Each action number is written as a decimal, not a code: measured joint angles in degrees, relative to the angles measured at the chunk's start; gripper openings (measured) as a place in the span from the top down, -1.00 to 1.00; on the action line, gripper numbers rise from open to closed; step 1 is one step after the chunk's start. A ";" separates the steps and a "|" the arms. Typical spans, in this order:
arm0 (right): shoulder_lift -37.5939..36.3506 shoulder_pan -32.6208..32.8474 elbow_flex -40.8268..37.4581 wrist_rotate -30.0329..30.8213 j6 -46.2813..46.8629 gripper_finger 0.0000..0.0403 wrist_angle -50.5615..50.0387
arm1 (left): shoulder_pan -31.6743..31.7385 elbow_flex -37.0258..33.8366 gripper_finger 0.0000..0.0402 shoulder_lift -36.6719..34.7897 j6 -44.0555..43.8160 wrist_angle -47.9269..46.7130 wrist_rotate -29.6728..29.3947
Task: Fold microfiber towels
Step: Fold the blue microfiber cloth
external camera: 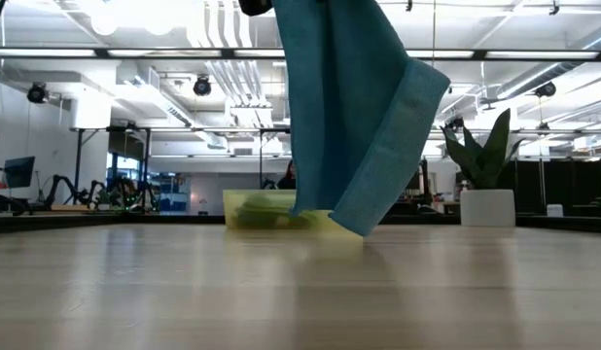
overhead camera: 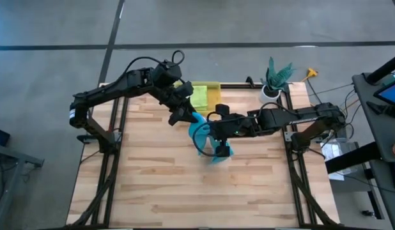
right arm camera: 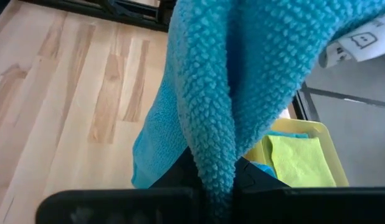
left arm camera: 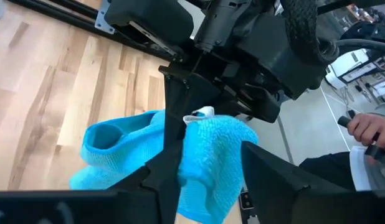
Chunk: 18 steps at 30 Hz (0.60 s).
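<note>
**Desk:** Start with the high view. What's around the work?

**Me:** Both arms meet just above centre frame. I have the teal towel (overhead camera: 207,137) hanging between them, bunched, over the wooden table (overhead camera: 153,185). The right gripper (overhead camera: 218,128) comes in from the right with its jaws pinched tight on the cloth. The left gripper (overhead camera: 185,114) sits at the towel's upper-left edge. Behind them, at the top of the table, is the yellow bin (overhead camera: 213,89) with a lime green towel (overhead camera: 201,97) in it; a potted plant (overhead camera: 274,80) stands at the upper right.

**Desk:** Low view?

**Me:** The teal towel (external camera: 354,117) drapes down from the top edge at centre, its lowest corner clear of the tabletop. It covers much of the yellow bin (external camera: 271,209) behind it. The plant (external camera: 485,170) is at the right.

**Desk:** Left wrist?

**Me:** My left gripper's fingers (left arm camera: 174,149) stand apart with the towel (left arm camera: 205,162) between them. Whether they actually grip it, I cannot tell. The other arm's dark body fills the top. A person's hand (left arm camera: 367,130) shows at the right edge.

**Desk:** Right wrist?

**Me:** The towel (right arm camera: 230,93) hangs from the clamped jaws at bottom centre and blocks most of the frame. Its white tag (right arm camera: 354,43) is upper right; the bin (right arm camera: 317,134) with the lime towel (right arm camera: 298,162) lies lower right.
</note>
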 joint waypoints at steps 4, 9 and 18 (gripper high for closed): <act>0.02 0.00 0.00 -0.02 0.11 0.96 -0.01 | 0.00 0.00 0.52 0.00 0.01 -0.02 -0.04; 0.02 0.02 0.00 -0.06 0.11 0.96 -0.01 | 0.00 -0.04 0.94 0.00 0.46 0.00 -0.08; 0.02 0.04 0.00 -0.09 3.83 0.96 0.03 | 0.00 0.08 1.00 0.00 0.60 -0.28 -0.24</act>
